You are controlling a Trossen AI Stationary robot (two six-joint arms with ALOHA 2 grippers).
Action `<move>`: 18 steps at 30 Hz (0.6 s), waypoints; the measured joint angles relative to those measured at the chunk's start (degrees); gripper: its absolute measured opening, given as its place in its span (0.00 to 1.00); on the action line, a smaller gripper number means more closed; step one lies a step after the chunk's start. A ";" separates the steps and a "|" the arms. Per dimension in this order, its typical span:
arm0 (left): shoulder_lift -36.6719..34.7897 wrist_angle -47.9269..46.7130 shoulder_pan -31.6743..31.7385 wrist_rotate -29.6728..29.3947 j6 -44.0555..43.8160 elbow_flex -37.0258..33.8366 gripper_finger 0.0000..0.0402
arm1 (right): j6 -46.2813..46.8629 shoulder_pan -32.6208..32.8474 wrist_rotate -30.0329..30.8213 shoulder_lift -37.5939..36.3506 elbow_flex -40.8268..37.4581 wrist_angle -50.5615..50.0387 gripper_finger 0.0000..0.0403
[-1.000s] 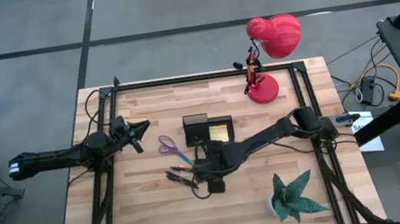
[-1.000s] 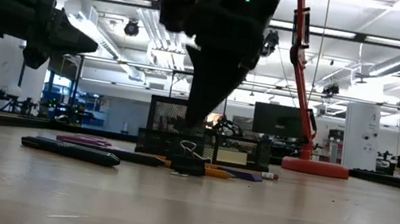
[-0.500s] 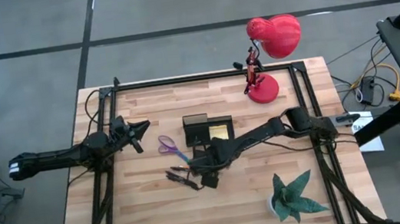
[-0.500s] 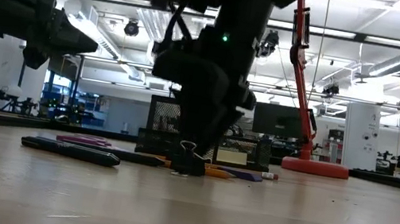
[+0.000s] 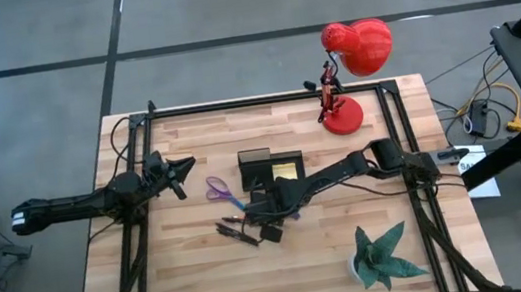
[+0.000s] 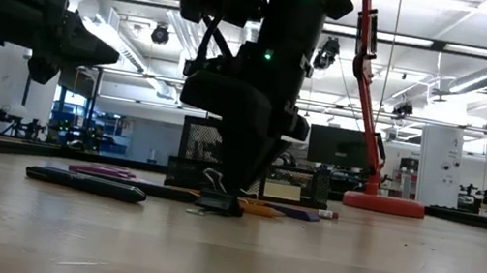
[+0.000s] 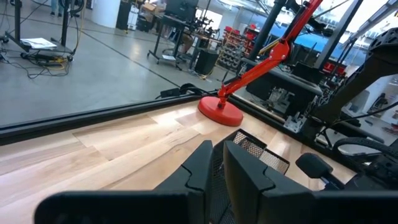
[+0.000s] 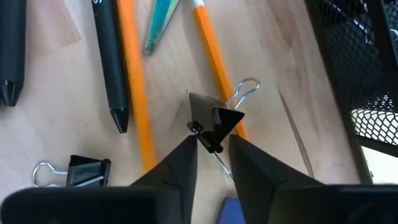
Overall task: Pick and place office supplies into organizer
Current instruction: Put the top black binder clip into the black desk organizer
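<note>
Wooden table (image 5: 198,285), right arm low over the scattered supplies beside the organizer (image 5: 271,168).

Red lamp (image 5: 350,74) stands at the far edge and the green plant (image 5: 384,259) at the near right, while the left gripper (image 5: 181,167) hangs clenched above the table's left side. Scissors (image 5: 222,191) lie just left of the organizer. Down at the pencils (image 8: 134,81), the right gripper (image 8: 210,146) grasps a black binder clip (image 8: 214,119); another clip (image 8: 81,171) lies close by.

A red desk lamp (image 5: 351,79) stands at the table's (image 5: 177,278) far edge, a green paper plant (image 5: 384,257) nearer.
</note>
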 joint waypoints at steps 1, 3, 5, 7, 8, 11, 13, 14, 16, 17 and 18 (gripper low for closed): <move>0.00 -0.01 0.00 0.00 -0.01 0.00 0.06 | -0.01 0.00 0.00 -0.01 0.00 0.04 0.18; 0.00 0.00 0.00 0.00 -0.01 0.00 0.06 | -0.04 0.00 -0.13 -0.07 0.00 0.16 0.17; 0.00 0.00 0.00 0.01 0.01 0.00 0.06 | -0.04 0.00 -0.66 -0.07 0.00 0.13 0.18; 0.00 0.00 0.00 0.01 0.01 0.00 0.06 | -0.35 -0.22 -2.66 -0.07 0.00 0.17 0.18; 0.00 0.00 0.00 0.01 0.00 0.00 0.06 | -0.76 -0.37 -3.68 -0.07 0.00 0.22 0.18; 0.00 0.00 0.00 0.01 0.01 0.00 0.06 | -1.96 -0.65 -4.48 0.04 0.00 0.33 0.13; 0.00 0.00 0.00 -0.02 0.01 0.00 0.06 | -2.70 -0.96 -5.20 0.07 -0.05 0.34 0.08; 0.00 0.00 0.00 0.01 0.01 0.00 0.06 | -2.75 -1.13 -5.86 0.07 -0.14 0.35 0.05; 0.00 0.00 0.00 0.01 0.00 0.00 0.06 | -2.81 -1.44 -6.48 0.07 -0.33 0.38 0.03; 0.00 0.00 0.00 0.01 -0.01 0.00 0.06 | -2.84 -1.59 -6.49 0.09 -0.37 0.37 0.03; 0.00 -0.01 0.00 0.01 0.01 0.00 0.06 | -2.84 -1.73 -6.51 0.11 -0.39 0.39 0.02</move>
